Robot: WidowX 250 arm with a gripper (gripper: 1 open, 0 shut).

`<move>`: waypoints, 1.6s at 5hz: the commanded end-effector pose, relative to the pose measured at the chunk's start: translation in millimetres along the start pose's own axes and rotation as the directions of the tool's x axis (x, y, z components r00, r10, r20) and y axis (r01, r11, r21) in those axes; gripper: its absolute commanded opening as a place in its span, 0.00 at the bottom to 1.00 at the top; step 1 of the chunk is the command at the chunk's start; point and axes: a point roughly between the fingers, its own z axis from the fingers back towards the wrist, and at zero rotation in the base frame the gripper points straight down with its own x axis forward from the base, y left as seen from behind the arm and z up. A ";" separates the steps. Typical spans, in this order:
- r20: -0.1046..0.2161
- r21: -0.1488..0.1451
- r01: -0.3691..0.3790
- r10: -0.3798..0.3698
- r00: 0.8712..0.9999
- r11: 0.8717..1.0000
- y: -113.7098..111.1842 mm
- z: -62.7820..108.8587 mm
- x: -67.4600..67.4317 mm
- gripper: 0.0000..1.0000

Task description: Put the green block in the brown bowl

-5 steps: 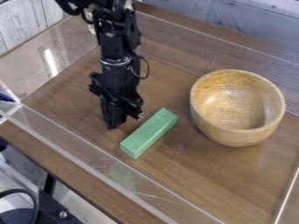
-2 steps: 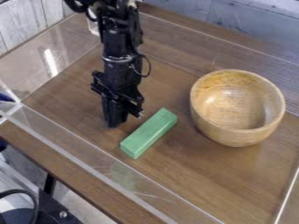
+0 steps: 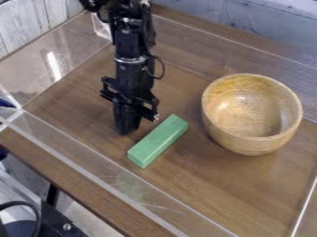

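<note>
The green block lies flat on the wooden table, its long side running diagonally, left of the brown bowl. The bowl stands upright on the right with nothing inside it. My gripper points almost straight down just left of the block's far end, with the fingertips close to the tabletop. Its black fingers are pressed together and hold nothing. Whether the tips touch the block's edge I cannot tell.
A clear plastic wall rims the table along the front and left edges. The black arm rises from the gripper toward the upper left. Bare brown tabletop lies in front of the bowl.
The gripper has shifted slightly to the right, closer to the block's far end, and the arm leans a little more upright. Block and bowl have not moved.
</note>
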 end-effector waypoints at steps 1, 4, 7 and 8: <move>0.051 0.006 0.019 -0.019 0.999 1.000 2.7 10.2 5.0 0.00; 0.022 -0.003 0.014 -0.014 1.000 1.000 -0.7 26.7 -6.6 0.00; 0.034 0.018 0.034 -0.034 0.999 0.999 -10.7 18.6 2.8 1.00; 0.029 0.004 0.015 -0.015 0.999 1.000 -11.6 15.8 4.5 1.00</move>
